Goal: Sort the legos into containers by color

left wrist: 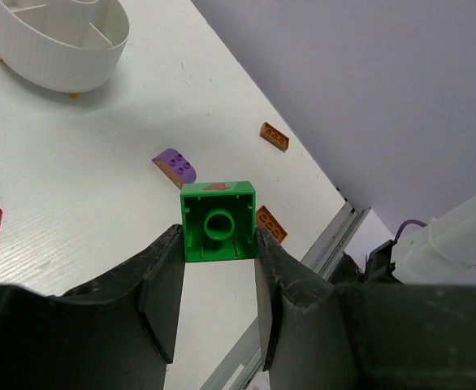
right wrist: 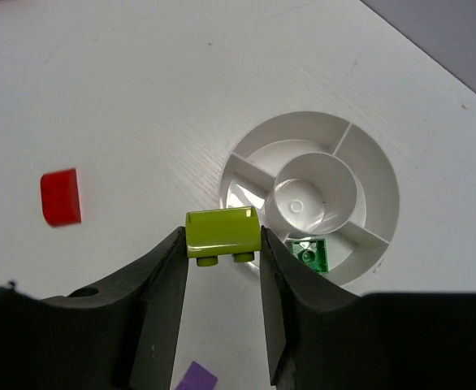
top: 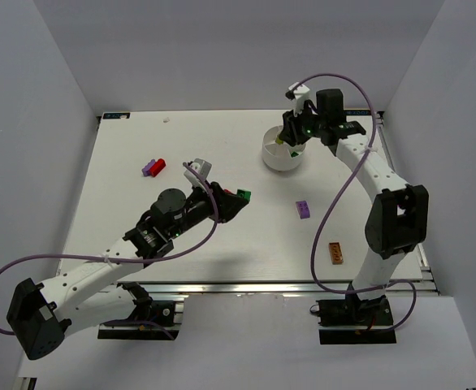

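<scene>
Left gripper: we've got the left gripper (top: 236,197) closed narrow on a green brick (left wrist: 218,222), held out over the middle of the surface (top: 222,146), hollow underside facing its wrist camera.
Right gripper: the right gripper (right wrist: 222,244) pinches a yellow-green brick (right wrist: 222,231) between both fingers, studs pointing back toward the wrist.
Dish: the round white dish (top: 280,162) sits a little right of centre on the surface, right under that gripper. In the wrist view, the yellow-green brick hangs over the rim beside a wedge compartment.
Already in: we spot a second green brick (right wrist: 309,253) lying in one wedge.
In the way: from above, the right gripper and wrist cover much of the dish. A purple brick (top: 303,209) lies between the left gripper and the right arm, and a purple cable (top: 335,195) loops down beside that arm.
Loose: a red brick (top: 158,166) touches another purple brick (top: 148,170) at far left. An orange brick (top: 335,253) lies near the right arm's base.
</scene>
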Available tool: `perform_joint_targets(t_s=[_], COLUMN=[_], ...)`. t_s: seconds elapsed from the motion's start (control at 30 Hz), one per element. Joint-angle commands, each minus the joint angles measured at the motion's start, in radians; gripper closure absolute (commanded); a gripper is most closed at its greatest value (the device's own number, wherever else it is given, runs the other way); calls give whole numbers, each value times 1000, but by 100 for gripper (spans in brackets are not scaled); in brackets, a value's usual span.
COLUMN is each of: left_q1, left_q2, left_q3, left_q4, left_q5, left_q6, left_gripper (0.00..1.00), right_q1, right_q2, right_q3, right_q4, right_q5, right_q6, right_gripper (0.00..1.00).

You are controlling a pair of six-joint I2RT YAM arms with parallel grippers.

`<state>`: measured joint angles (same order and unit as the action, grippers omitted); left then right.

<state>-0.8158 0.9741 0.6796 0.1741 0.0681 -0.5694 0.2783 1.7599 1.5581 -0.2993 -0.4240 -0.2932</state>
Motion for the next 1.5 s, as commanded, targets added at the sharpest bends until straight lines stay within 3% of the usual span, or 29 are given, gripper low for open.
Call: perform_joint_targets(t_s=[0.0, 0.27, 0.4, 0.57, 0.63, 0.9, 1.1, 1.47], left_q1=[3, 3, 4, 3, 4, 4, 3, 4], left_q2=[-23, -18, -17, -18, -18, 0, 46, 49], left_q3=[-8, -11, -8, -9, -9, -3, 17, 20], left_q4=[-13, -4, -4, -1, -1, 5, 8, 16], left_q5=[-33, -40, -45, -51, -54, -53, -31, -31], left_q6=[-26, -35, -38, -47, -50, -75, -69, -76], left_gripper=[100, 100, 100, 100, 100, 100, 100, 100], right_q1=[30, 122, 125, 122, 110, 53, 41, 35], right_q2=[30, -11, -25, -52, -66, -71, -2, 64], right_q3=[96, -21, -41, -61, -73, -9, 77, 114], right_q4=[-43, -4, 32, 81, 82, -214, -356, -353], right_q5=[183, 381, 406, 407, 354, 419, 501, 475], right_q6=[141, 497, 534, 461, 320, 19, 6, 22], right_gripper=[100, 100, 100, 100, 100, 100, 100, 100])
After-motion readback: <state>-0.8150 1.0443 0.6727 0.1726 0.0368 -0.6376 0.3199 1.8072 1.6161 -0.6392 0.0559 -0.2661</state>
